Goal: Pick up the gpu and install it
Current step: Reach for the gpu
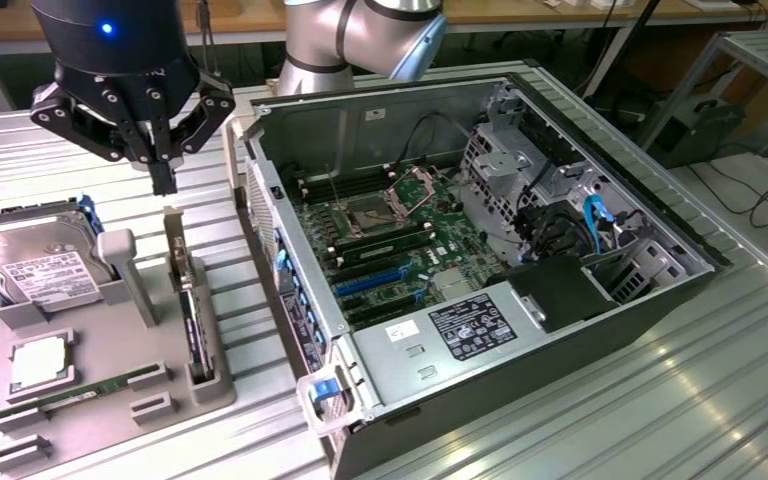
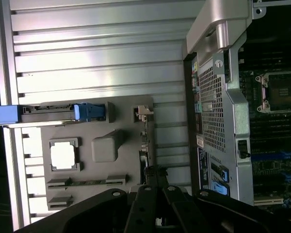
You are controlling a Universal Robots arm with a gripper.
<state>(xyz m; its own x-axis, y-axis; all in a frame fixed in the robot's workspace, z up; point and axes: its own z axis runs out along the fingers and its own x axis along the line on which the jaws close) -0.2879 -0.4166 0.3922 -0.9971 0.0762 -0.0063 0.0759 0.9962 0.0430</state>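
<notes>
The gpu (image 1: 193, 330) stands on edge in a slot of the grey holder (image 1: 104, 345), at the exterior view's left beside the computer case. It looks like a thin dark card with a metal bracket at its far end. My gripper (image 1: 163, 185) hangs just above that far end, fingers shut together and holding nothing. In the wrist view the gpu (image 2: 144, 141) appears edge-on, running up from my gripper (image 2: 155, 171), whose fingertips meet over its near end.
The open computer case (image 1: 398, 105) lies on its side to the exterior view's right, motherboard up, with blue card slots (image 1: 371, 283). The holder also carries a hard drive (image 1: 44, 270), a processor chip (image 1: 40, 360) and a green memory stick (image 1: 84, 393).
</notes>
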